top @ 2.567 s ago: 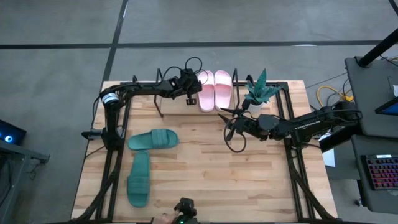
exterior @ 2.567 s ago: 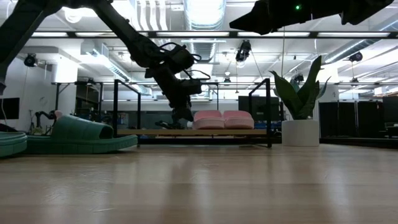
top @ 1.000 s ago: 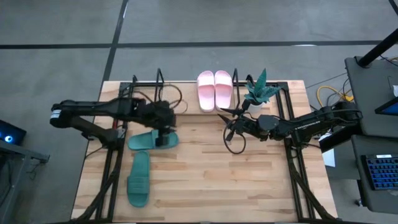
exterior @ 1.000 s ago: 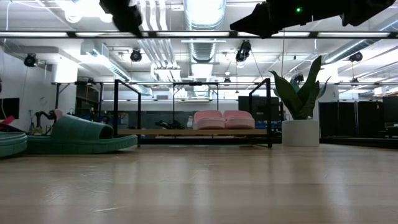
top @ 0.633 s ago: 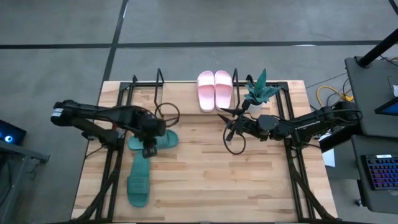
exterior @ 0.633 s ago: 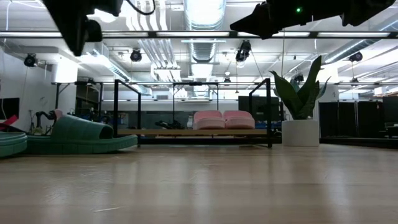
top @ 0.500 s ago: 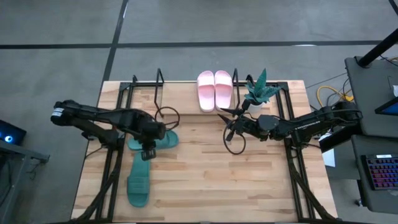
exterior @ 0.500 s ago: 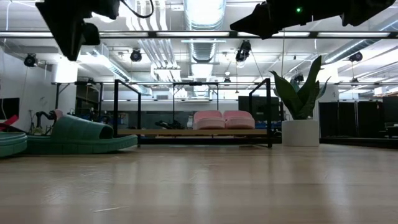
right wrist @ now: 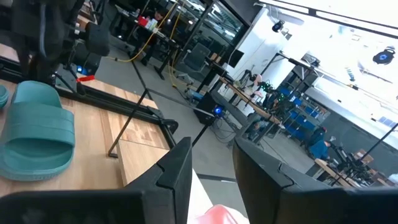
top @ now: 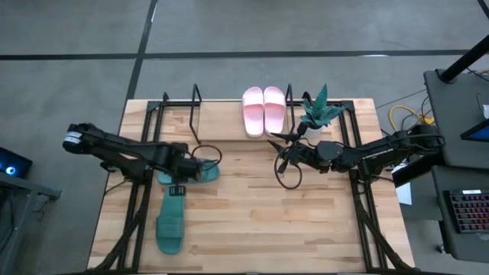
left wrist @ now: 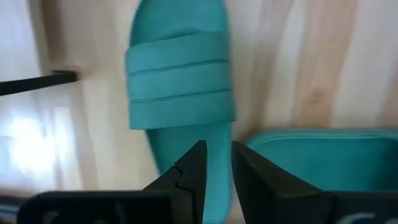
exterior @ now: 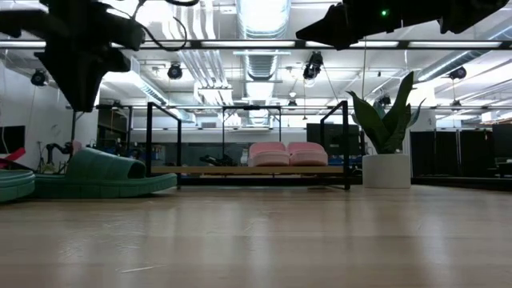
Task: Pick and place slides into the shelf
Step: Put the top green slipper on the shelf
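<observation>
Two dark green slides lie on the table at the left. One (top: 200, 173) lies crosswise, half hidden under my left arm; the other (top: 169, 224) lies lengthwise nearer the front edge. My left gripper (top: 177, 188) hangs over the lengthwise slide's far end, pointing down. Its fingers stand slightly apart (left wrist: 217, 152) with nothing between them, clear above the sole (left wrist: 180, 87). The pink pair (top: 263, 111) rests sole-down on the shelf (top: 195, 103) at the far edge. Right of centre, my right gripper (top: 278, 150) hovers level and open, touching nothing.
A potted plant (top: 316, 113) stands right of the shelf, close behind my right gripper. Black frame rails (top: 136, 206) run along the table's left and right sides. Bare wood (top: 260, 221) spans the middle and near part of the table.
My left gripper has swung from the shelf's near side toward the table's near edge and a little left. It has risen a little and tipped from slanting forward to pointing almost straight down over the green slides. The slides have not moved.
</observation>
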Robot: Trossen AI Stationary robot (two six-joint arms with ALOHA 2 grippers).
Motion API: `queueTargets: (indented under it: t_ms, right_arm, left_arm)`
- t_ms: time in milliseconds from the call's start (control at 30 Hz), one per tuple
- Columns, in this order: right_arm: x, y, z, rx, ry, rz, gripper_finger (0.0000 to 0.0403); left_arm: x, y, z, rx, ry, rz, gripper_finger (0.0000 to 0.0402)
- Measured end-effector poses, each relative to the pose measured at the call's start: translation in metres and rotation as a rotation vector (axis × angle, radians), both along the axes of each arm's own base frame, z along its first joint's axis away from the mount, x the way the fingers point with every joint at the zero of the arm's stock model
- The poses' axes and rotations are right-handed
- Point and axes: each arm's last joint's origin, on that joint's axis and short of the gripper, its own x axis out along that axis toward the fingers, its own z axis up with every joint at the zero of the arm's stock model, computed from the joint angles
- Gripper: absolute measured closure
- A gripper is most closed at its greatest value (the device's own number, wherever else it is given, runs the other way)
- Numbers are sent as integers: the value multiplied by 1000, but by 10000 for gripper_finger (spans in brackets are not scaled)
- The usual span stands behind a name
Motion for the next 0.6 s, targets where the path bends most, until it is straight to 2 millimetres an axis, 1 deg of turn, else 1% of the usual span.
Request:
queueTargets:
  t_ms: [233,300,367,500,600]
  right_arm:
    - [0,0,0,0,3,-1,296]
    - [0,0,0,0,3,-2,296]
    - [0,0,0,0,3,-2,296]
    - [0,0,0,8,-1,-2,296]
    - [0,0,0,24,-9,-1,296]
  left_arm:
    - [-3,-9,-7,136,3,-49,343]
    - [-3,-10,-7,161,-16,-4,343]
    - [-3,-9,-6,178,-54,119,343]
    - [-6,-4,-3,184,-173,498,343]
    - [-12,-3,-1,128,-174,662,343]
